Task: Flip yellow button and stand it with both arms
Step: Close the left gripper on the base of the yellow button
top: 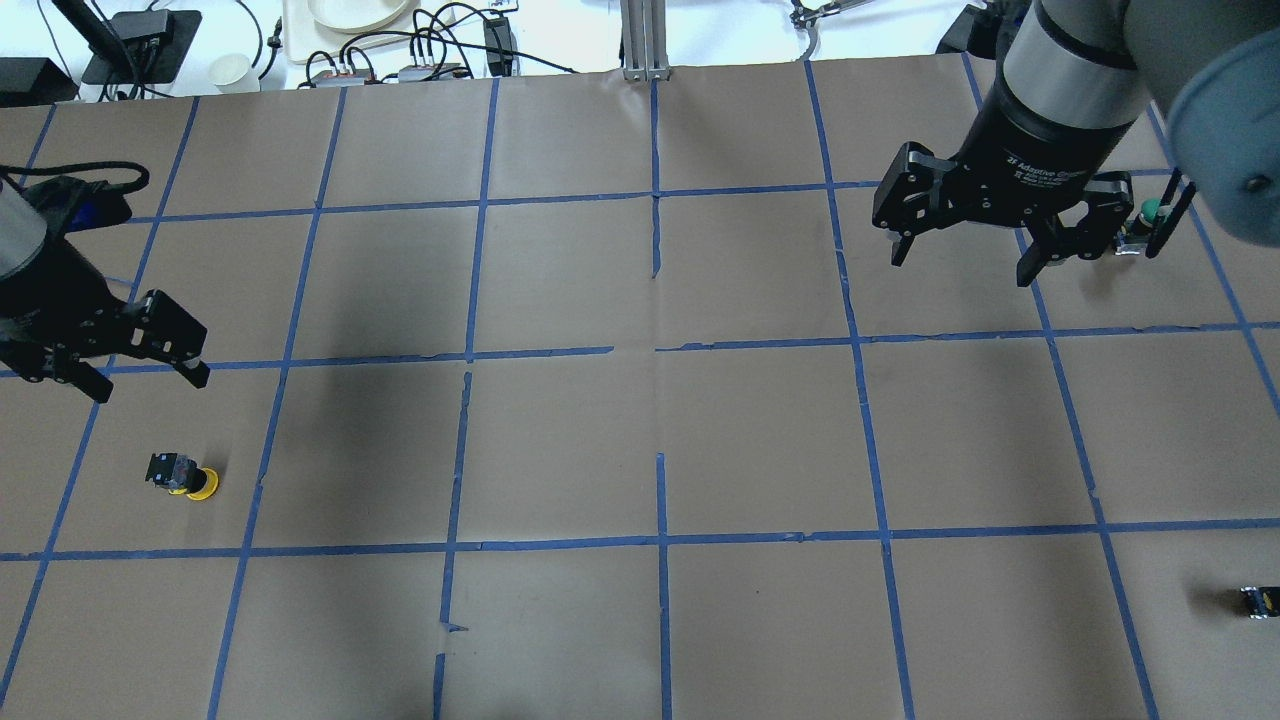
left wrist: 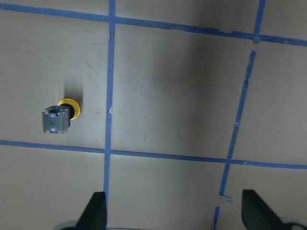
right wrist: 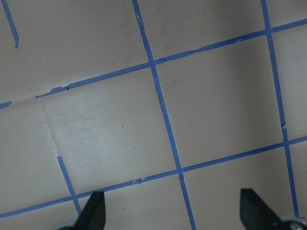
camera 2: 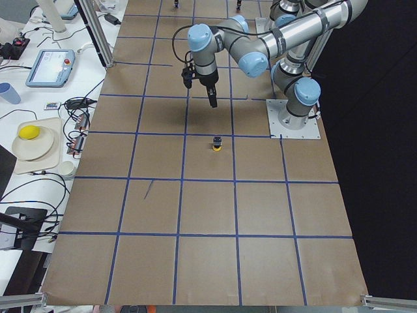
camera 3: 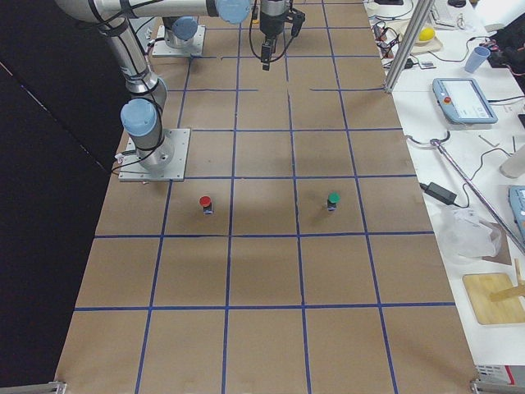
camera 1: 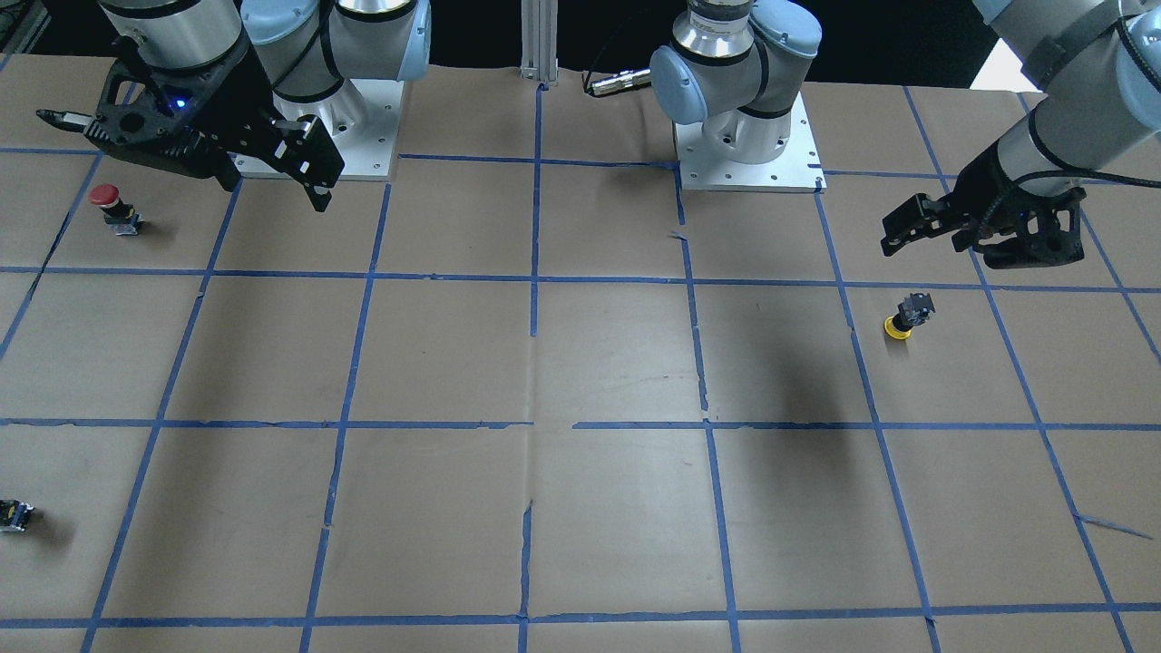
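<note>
Yellow button (top: 183, 476) looks cap down on worktop (top: 560, 450). Left gripper (top: 148, 383) spread, empty, near. Go down slow, pinch black body. Right gripper (top: 960, 265) spread, far off.

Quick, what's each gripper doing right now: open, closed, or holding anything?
Left gripper: open, holding nothing; the yellow button lies apart from it.
Right gripper: open, holding nothing.

Button (top: 182, 475) on table (top: 560, 440), near left end effector (top: 150, 385)
</note>
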`<state>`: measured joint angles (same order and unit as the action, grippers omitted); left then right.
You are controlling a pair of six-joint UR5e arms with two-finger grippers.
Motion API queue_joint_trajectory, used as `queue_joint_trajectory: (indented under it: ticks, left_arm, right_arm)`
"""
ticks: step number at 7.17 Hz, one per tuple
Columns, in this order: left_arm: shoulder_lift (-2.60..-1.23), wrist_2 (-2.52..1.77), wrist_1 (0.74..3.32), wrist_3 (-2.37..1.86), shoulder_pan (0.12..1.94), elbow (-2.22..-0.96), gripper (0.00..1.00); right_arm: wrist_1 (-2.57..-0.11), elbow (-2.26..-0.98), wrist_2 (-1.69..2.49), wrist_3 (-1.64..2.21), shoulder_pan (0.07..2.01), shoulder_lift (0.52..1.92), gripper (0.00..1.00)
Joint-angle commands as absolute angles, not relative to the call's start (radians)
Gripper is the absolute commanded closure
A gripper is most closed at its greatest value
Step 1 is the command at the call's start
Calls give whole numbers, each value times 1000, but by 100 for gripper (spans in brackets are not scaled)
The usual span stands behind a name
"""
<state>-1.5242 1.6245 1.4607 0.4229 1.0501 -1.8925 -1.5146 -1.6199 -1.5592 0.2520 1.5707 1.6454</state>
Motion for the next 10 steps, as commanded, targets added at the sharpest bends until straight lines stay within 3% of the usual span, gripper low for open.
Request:
queue_joint_trajectory:
  ticks: [1,4,8,10]
  left_arm:
    - [-1535,1631,1152,587,942,-2090,1]
    - [-1681,1629,866,789,917,-2172,1]
    - [-1690,1620,870,813,864,-2200,3]
    - [-1671,1626,870,810,868,-2233,20]
  right_arm:
    - [-1514,-1620,-1557,252,1571,1644,0]
    - [-1516,-1628,-1557,250,1571,1644,0]
    - [-1516,-1628,-1557,252,1571,1646,0]
    - [-1516,-1628,-1555,252,1571,1647,0]
